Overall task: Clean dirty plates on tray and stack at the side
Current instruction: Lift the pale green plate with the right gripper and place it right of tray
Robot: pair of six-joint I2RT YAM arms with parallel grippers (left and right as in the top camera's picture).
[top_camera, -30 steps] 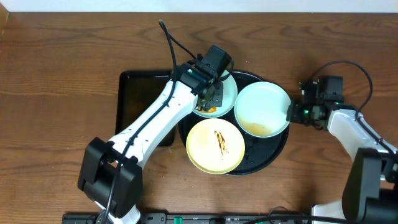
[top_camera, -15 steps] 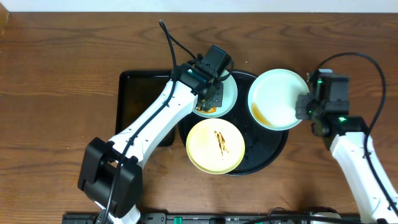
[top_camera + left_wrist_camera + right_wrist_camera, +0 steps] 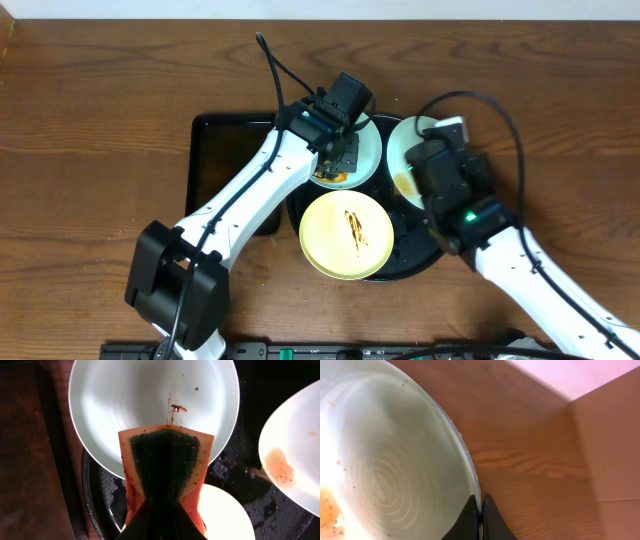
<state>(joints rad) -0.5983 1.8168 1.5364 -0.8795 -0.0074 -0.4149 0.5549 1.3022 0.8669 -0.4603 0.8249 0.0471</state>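
Sauce marks each of the three plates differently. Nearest the arms' bases, the yellow plate (image 3: 346,235) lies flat on the round tray (image 3: 405,262). It is pale, round and shallow, with a dark brown streak down its middle. The tray beneath is glossy black with a raised rim. The left wrist view shows us its floor wet and speckled, which the overhead view does not.

Farther back, the left blue plate (image 3: 368,155) sits on the tray's far left part. From the left wrist we see a smooth, pale bowl that is nearly clean, with only a small red-brown spot and a thin drip just above the sponge (image 3: 165,460). The sponge is orange foam with a dark green scouring face, stained along its edges. The left tool (image 3: 161,502) is clenched on its lower end. We cannot tell whether the sponge touches the plate.

Beside that plate, the right blue plate (image 3: 398,155) is over the tray's far right part, largely hidden overhead by the right arm. The right tool (image 3: 481,510) is clenched on its thin rim, one dark fingertip on each face. Only the right wrist view shows the faint concentric rings in the glaze; an orange-brown smear sits at the frame's lower left.

At the left, the rectangular tray (image 3: 230,160) lies just beside the round one on the brown wood-grain desk (image 3: 100,120).
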